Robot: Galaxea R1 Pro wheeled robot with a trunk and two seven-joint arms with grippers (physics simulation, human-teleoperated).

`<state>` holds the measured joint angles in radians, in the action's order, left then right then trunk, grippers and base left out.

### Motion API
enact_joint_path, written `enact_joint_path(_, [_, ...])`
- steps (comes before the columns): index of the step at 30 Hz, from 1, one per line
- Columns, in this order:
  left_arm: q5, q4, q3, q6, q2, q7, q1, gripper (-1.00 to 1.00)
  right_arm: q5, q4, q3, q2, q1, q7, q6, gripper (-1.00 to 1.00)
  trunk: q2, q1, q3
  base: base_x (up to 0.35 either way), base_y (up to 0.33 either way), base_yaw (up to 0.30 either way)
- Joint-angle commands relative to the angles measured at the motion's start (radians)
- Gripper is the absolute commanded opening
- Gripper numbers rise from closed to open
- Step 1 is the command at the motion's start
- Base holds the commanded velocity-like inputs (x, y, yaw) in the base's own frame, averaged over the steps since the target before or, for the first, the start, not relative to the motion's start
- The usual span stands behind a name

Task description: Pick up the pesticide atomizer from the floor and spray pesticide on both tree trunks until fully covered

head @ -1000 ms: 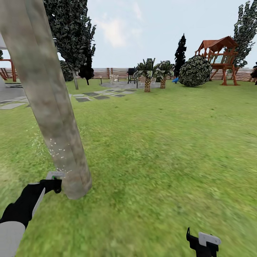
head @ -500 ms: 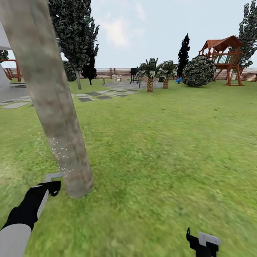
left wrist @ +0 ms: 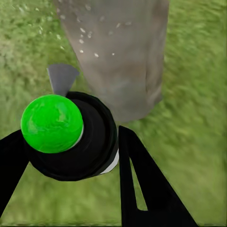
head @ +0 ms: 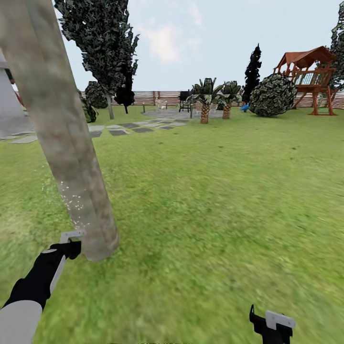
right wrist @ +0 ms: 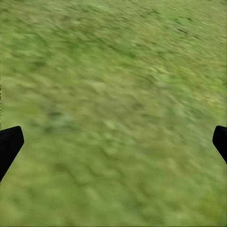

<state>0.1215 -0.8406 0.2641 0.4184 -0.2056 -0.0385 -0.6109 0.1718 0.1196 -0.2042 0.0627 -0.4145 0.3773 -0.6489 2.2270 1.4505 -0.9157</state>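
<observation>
Atomizer pinched between our left gripper fingers at black collar under green cap; looks light, rigid, smooth; collar our best hold. Near-left, beside trunk, white specks on bark. Right gripper spread, over grass.

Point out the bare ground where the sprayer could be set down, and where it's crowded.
Open lawn runs from the tree trunk out to the palms and shrub; grass under the right gripper is bare too. It is crowded at the trunk's base, where the left gripper holds the atomizer.
</observation>
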Motion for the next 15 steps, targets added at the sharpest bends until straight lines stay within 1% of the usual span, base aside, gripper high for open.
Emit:
enact_joint_path(1, [0.0,0.002,0.0,0.001,0.0,0.011,0.0,-1.0,0.0,0.0,0.0,0.0,-0.001,0.0,0.0,1.0,0.0,0.0,0.0,-0.014,-0.274,0.272])
enact_joint_path(5, [-0.002,0.003,-0.001,0.002,0.0,0.04,0.0,-1.0,0.0,0.0,0.0,0.0,0.0,0.0,0.0,1.0,0.0,0.0,0.0,-0.004,-0.274,0.276])
enact_joint_path(10, [-0.003,0.003,-0.002,0.003,0.0,0.043,0.0,-1.0,0.0,0.0,0.0,0.0,0.0,0.0,0.0,1.0,0.0,0.0,0.0,0.0,-0.274,0.264])
enact_joint_path(15, [-0.004,0.003,-0.002,0.005,0.0,0.043,0.0,-1.0,0.0,0.0,0.0,0.0,0.0,0.0,0.0,1.0,0.0,0.0,0.0,0.01,-0.274,0.043])
